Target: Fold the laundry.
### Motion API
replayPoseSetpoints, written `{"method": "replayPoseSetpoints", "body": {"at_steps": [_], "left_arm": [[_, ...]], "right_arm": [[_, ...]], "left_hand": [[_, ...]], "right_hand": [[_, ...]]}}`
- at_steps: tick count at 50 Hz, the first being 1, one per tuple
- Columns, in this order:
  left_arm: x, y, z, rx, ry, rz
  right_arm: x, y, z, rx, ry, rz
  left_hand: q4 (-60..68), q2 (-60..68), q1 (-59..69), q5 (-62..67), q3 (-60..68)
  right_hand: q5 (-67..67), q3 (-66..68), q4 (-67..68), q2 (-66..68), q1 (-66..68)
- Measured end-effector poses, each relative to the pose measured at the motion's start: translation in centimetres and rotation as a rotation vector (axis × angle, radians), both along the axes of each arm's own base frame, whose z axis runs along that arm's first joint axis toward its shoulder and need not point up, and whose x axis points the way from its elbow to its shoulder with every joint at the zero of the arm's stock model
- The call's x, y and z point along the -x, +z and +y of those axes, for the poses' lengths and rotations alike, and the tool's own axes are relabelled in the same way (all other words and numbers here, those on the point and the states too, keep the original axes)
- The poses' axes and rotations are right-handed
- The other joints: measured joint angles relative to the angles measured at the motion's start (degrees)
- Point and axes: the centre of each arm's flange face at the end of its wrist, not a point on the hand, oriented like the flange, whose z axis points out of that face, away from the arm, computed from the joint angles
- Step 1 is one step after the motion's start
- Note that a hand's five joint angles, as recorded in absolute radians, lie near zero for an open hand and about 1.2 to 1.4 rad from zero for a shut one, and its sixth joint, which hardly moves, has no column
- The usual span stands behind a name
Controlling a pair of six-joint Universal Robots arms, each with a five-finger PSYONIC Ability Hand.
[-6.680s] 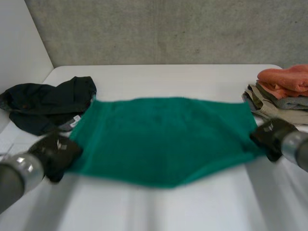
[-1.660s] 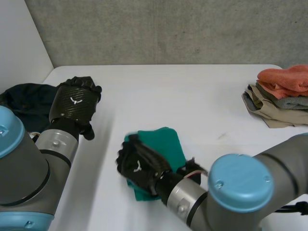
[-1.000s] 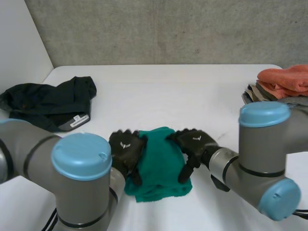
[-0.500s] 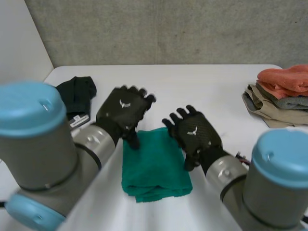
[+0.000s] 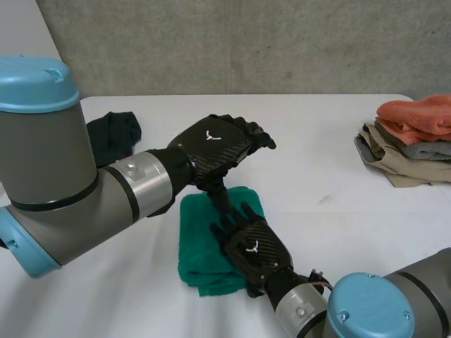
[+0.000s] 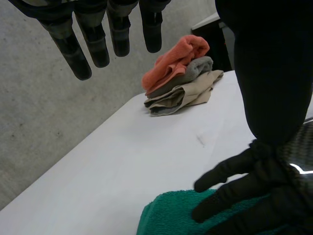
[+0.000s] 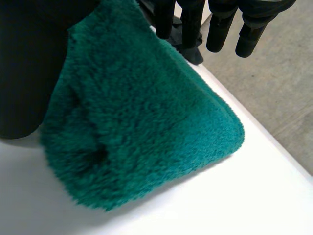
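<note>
The right hand has been lowered flat, fingers straight, onto the folded green towel, the left hand lifted clear and released; the fold is judged complete.

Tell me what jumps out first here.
The folded green towel lies at the middle of the table, with the right hand resting open on it and the left hand hovering open above its far edge. A stack of folded clothes sits at the table's right edge, a black garment at its left.
</note>
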Motion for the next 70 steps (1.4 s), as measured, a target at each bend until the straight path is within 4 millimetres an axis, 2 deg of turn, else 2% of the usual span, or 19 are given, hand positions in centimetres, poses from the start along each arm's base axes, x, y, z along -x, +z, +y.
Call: {"method": "replayPoseSetpoints", "body": {"at_steps": [8, 13, 16, 17, 20, 25, 33, 35, 39, 44, 45, 47, 49, 53, 58, 61, 65, 67, 70], "left_arm": [[0.2, -0.1, 0.2, 0.005, -0.003, 0.003], [0.2, -0.1, 0.2, 0.006, -0.003, 0.005], [0.2, -0.1, 0.2, 0.006, -0.003, 0.005], [0.2, -0.1, 0.2, 0.007, -0.002, 0.006], [0.1, 0.1, 0.1, 0.011, 0.001, 0.008], [-0.2, 1.0, -0.5, 0.04, 0.025, 0.024], [-1.3, 4.5, -2.0, 0.151, 0.127, 0.093], [-1.7, 5.6, -2.3, 0.178, 0.156, 0.123], [-1.9, 6.1, -2.3, 0.185, 0.171, 0.144], [-1.8, 5.9, -2.0, 0.169, 0.166, 0.146], [-1.8, 5.8, -2.0, 0.166, 0.164, 0.145], [-1.7, 5.5, -1.8, 0.158, 0.159, 0.141], [-1.7, 5.3, -1.7, 0.151, 0.155, 0.136], [-1.5, 4.7, -1.6, 0.136, 0.149, 0.126], [-1.1, 3.5, -1.5, 0.111, 0.139, 0.104], [-1.0, 2.7, -1.5, 0.093, 0.136, 0.089], [-0.8, 1.7, -1.5, 0.071, 0.134, 0.072], [-0.8, 1.4, -1.4, 0.064, 0.132, 0.067], [-0.7, 1.2, -1.3, 0.057, 0.128, 0.062]], "right_arm": [[-0.8, 0.4, -1.0, 0.04, 0.003, -0.039], [-1.2, 0.2, -1.4, 0.043, 0.008, -0.043], [-1.4, 0.1, -1.6, 0.044, 0.009, -0.045], [-1.7, 0.2, -1.9, 0.05, 0.008, -0.051], [-2.0, 0.6, -2.4, 0.064, 0.005, -0.065], [-3.1, 3.2, -4.4, 0.13, -0.012, -0.133], [-3.1, 10.9, -11.4, 0.326, -0.081, -0.286], [-2.3, 14.1, -14.2, 0.405, -0.111, -0.343], [-0.4, 17.1, -17.6, 0.475, -0.163, -0.4], [7.0, 22.4, -24.7, 0.576, -0.3, -0.527], [8.0, 22.8, -25.5, 0.586, -0.313, -0.539], [11.8, 23.7, -28.1, 0.611, -0.346, -0.575], [15.0, 23.5, -30.3, 0.617, -0.358, -0.593], [20.2, 20.9, -33.7, 0.586, -0.343, -0.593], [25.6, 15.0, -36.5, 0.507, -0.32, -0.541], [28.4, 10.8, -37.2, 0.44, -0.331, -0.501], [30.8, 6.6, -37.0, 0.371, -0.355, -0.458], [31.9, 5.1, -36.6, 0.348, -0.374, -0.433], [32.7, 4.4, -36.0, 0.34, -0.393, -0.407]], "left_hand": [[-0.01, 0.0, 0.0, 0.0, 0.0], [-0.01, 0.0, 0.0, 0.0, 0.0], [0.0, 0.0, 0.0, 0.0, 0.0], [-0.01, 0.0, 0.0, 0.0, 0.0], [-0.01, 0.0, 0.0, 0.0, 0.0], [-0.01, 0.0, 0.0, 0.0, 0.0], [0.0, 0.0, 0.0, 0.0, 0.0], [0.0, 0.0, 0.0, 0.0, 0.0], [-0.01, 0.0, 0.0, 0.0, 0.0], [-0.01, 0.0, 0.0, 0.0, 0.0], [-0.01, 0.0, 0.0, 0.0, 0.0], [0.0, 0.0, 0.0, 0.0, 0.0], [0.0, 0.0, 0.0, 0.0, 0.0], [0.0, 0.0, 0.0, 0.0, 0.0], [-0.01, 0.0, 0.0, 0.0, 0.0], [-0.01, 0.0, 0.0, 0.0, 0.0], [-0.01, 0.0, 0.0, 0.0, 0.0], [-0.01, 0.0, 0.0, 0.0, 0.0], [-0.01, 0.0, 0.0, 0.0, 0.0]], "right_hand": [[5.5, 5.81, 6.03, 5.58, 4.79], [21.69, 23.85, 23.89, 23.87, 23.63], [25.91, 27.97, 27.97, 27.99, 27.7], [40.18, 44.39, 44.51, 44.74, 42.27], [49.91, 53.43, 53.93, 53.57, 46.84], [50.2, 54.0, 56.01, 53.63, 46.84], [50.2, 54.0, 56.05, 53.63, 46.84], [50.2, 54.0, 56.05, 53.64, 46.84], [50.21, 54.05, 56.1, 53.63, 46.84], [50.21, 54.15, 56.21, 53.64, 46.84], [50.21, 54.15, 56.21, 53.63, 46.84], [50.49, 54.15, 56.22, 53.63, 46.79], [50.79, 54.15, 56.22, 53.63, 46.79], [50.79, 54.15, 56.22, 53.63, 46.79], [50.79, 54.15, 56.22, 53.64, 46.79], [50.79, 54.15, 56.23, 53.67, 46.79], [51.85, 54.15, 56.23, 53.63, 46.79], [52.62, 54.15, 56.23, 53.63, 46.79], [53.37, 54.15, 56.23, 53.64, 46.79]]}}
